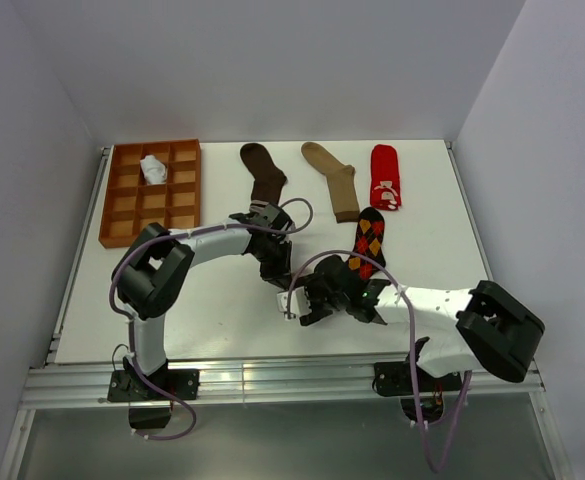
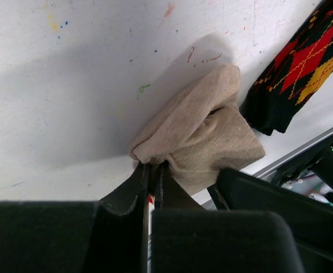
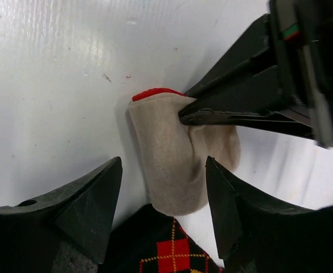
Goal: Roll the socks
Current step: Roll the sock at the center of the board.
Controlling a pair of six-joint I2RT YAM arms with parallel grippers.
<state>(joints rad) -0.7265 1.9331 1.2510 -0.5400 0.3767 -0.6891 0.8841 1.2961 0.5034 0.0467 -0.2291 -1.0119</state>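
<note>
The beige red-toed sock [image 3: 169,151] lies bunched on the white table, its red toe [image 3: 152,92] at the far end. My left gripper [image 2: 153,166] is shut on one edge of that sock [image 2: 203,133]; its fingers [image 3: 234,116] show in the right wrist view pinching the fabric. My right gripper [image 3: 163,162] stands open, one finger on each side of the sock. The black-orange argyle sock [image 1: 368,240] lies right beside it. At the back lie the dark brown sock [image 1: 264,172], the tan sock [image 1: 334,178] and the red sock [image 1: 385,177]. In the top view both grippers [image 1: 280,272] [image 1: 309,300] cover most of the beige sock.
An orange-brown gridded tray [image 1: 122,200] stands at the back left with a rolled white sock [image 1: 153,169] in one cell. The table's near edge and metal rail [image 1: 272,375] run in front of the right gripper. Grey walls close in both sides.
</note>
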